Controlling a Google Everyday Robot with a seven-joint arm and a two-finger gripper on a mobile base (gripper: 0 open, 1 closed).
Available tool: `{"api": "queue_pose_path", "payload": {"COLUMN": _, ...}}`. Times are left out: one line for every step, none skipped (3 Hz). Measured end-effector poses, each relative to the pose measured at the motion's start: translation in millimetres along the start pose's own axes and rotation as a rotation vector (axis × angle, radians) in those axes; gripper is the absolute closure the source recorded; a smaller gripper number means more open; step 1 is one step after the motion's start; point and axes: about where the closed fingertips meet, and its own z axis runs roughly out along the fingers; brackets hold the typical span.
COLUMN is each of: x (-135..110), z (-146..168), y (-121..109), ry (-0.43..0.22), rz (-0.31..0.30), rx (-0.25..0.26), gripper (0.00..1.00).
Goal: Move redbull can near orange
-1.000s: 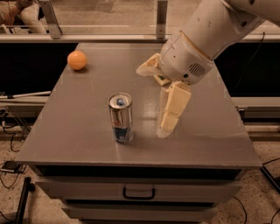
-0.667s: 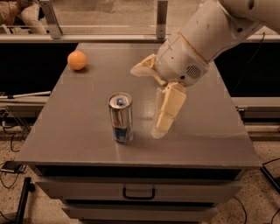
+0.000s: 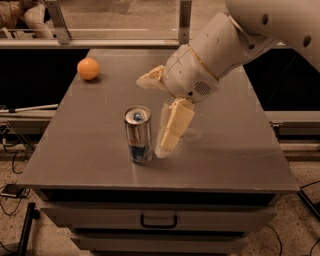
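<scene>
The redbull can (image 3: 138, 136), silver with a blue lower band, stands upright near the front middle of the grey table (image 3: 235, 150). The orange (image 3: 88, 68) lies at the table's far left corner, well apart from the can. My gripper (image 3: 154, 117) is just right of the can and open. One cream finger (image 3: 172, 127) points down with its tip well above the tabletop, close beside the can's right side. The other finger (image 3: 151, 78) sticks out to the left behind the can. The can is not held.
The table has a drawer with a handle (image 3: 158, 220) under its front edge. A metal rail with posts (image 3: 185, 22) runs behind the table. A person's arm (image 3: 20, 15) shows at the far left. Cables lie on the floor at the left (image 3: 12, 190).
My arm has moved left toward the can. The lower finger now stands close to the can's right side. The can and the orange have not moved.
</scene>
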Motion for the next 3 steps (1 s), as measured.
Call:
{"api": "queue_pose_path", "payload": {"x": -2.2, "z": 13.2, "y": -5.6, "ry": 0.000, "rz": -0.002, "rx": -0.016, "gripper": 0.00}}
{"api": "queue_pose_path", "payload": {"x": -6.3, "z": 16.2, "y": -6.6, "ry": -0.030, "rz": 0.007, "rx": -0.041, "gripper": 0.00}}
{"api": "queue_pose_path", "payload": {"x": -8.9, "z": 16.5, "y": -5.6, "ry": -0.027, "rz": 0.001, "rx": -0.040, "gripper": 0.26}}
